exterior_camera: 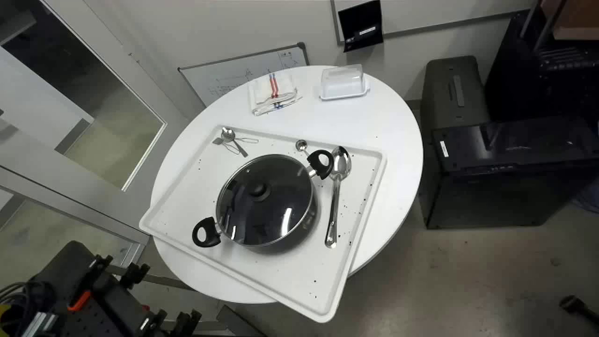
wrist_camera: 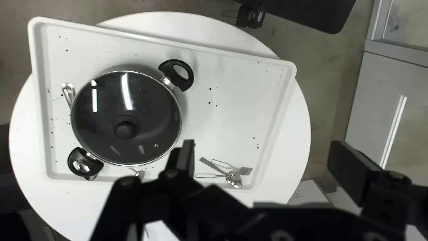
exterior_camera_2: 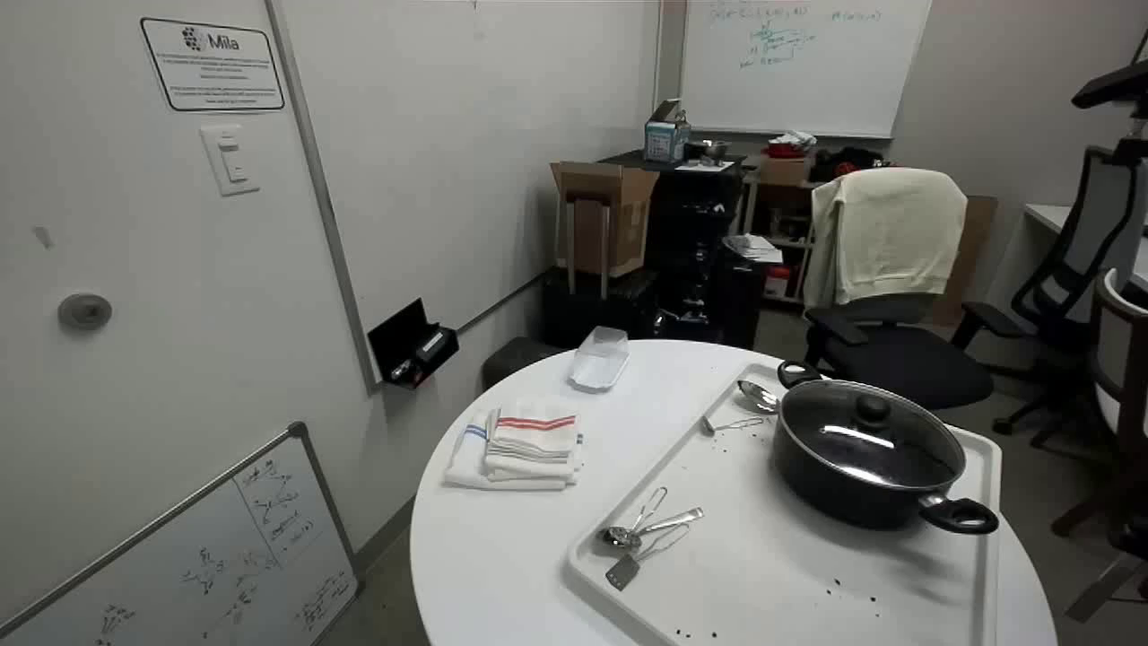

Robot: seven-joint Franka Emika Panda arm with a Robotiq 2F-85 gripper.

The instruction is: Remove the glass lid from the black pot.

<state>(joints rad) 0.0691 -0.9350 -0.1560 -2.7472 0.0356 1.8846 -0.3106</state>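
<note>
The glass lid (exterior_camera: pixel 265 208) sits flat on the black pot (exterior_camera: pixel 306 225), its dark knob (exterior_camera: pixel 258 189) upright at the centre. In another exterior view, the lid (exterior_camera_2: pixel 843 426) covers the pot (exterior_camera_2: pixel 825 493) in the same way. In the wrist view, the lid (wrist_camera: pixel 147 110) is left of the jaws, with a pot handle (wrist_camera: pixel 170 68) towards the top. My gripper (wrist_camera: pixel 267 160) is open and empty, above the table's edge and apart from the lid and the pot. The gripper is out of view in both exterior views. The pot's inside shows only darkly through the glass.
The white tray (exterior_camera: pixel 299 285) carries the pot on a round white table (exterior_camera: pixel 398 154). A large metal spoon (exterior_camera: pixel 333 206), a small ladle (exterior_camera: pixel 301 146) and small utensils (exterior_camera: pixel 228 135) lie around the pot. Folded towels (exterior_camera: pixel 276 91) and a butter dish (exterior_camera: pixel 344 84) stand behind the tray.
</note>
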